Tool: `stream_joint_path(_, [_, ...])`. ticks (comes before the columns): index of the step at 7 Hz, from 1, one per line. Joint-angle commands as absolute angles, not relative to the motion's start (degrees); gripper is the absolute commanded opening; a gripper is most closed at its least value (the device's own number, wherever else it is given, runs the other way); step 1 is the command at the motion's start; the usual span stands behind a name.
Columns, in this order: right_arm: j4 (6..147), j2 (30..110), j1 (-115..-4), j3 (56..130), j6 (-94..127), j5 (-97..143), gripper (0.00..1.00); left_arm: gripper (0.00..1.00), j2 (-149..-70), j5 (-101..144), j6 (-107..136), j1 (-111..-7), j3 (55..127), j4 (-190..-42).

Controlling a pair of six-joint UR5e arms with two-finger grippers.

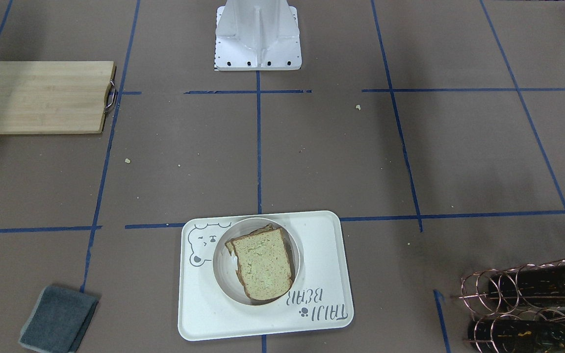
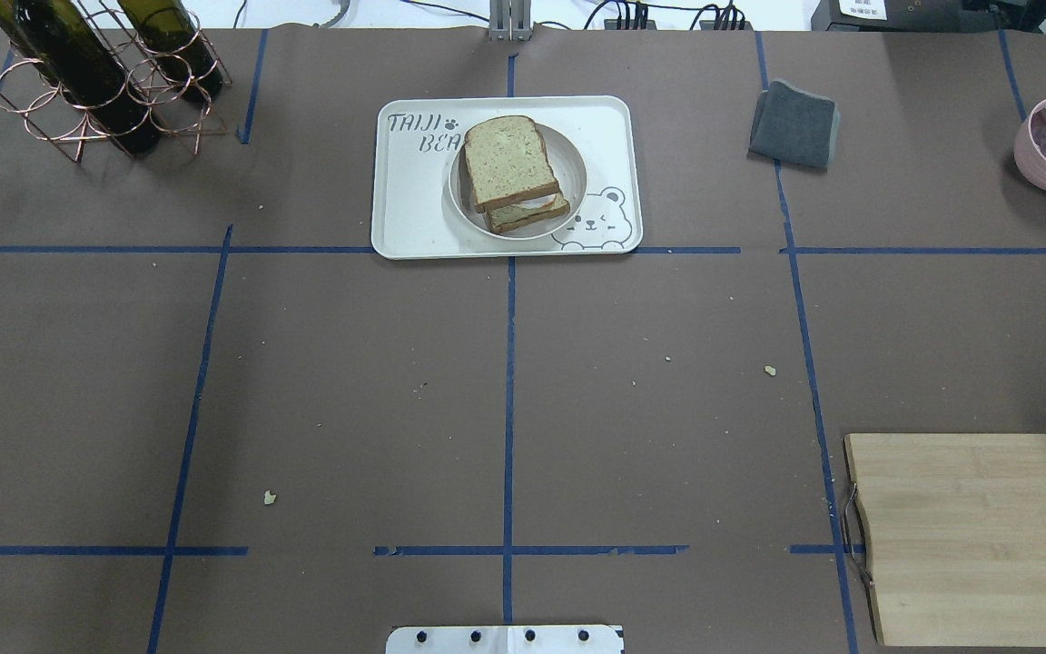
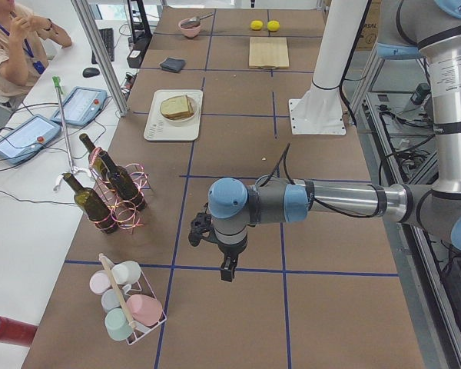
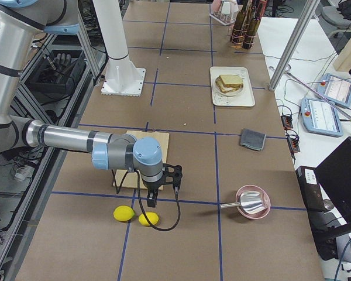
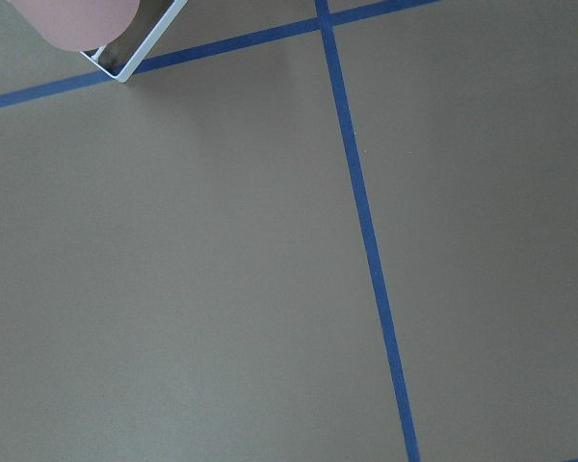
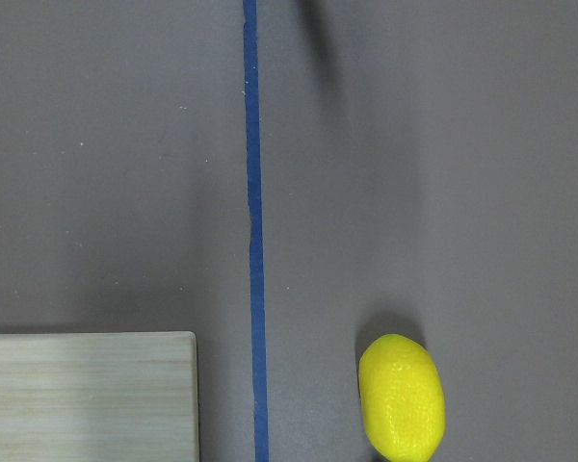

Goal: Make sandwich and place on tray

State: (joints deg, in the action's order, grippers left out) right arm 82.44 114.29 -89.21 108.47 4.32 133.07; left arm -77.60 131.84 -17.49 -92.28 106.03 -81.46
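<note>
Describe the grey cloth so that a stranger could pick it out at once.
Find the cream-white bear tray at the far side of the table from the robot. To its side, toward the robot's right and apart from it, lies the folded cloth. It alone is soft and dark grey; the pink bowl beyond it is round.

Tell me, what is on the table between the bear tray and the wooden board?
Just a few small crumbs and blue tape lines on brown paper. The overhead view shows nothing else between the tray and the cutting board.
</note>
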Motion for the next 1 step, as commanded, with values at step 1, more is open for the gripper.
stream_joint_path(1, [82.53,114.35,-89.21,108.37,4.22,133.07,1.00,1.00,-77.61,131.84,-17.49,-92.29,106.08,-81.47])
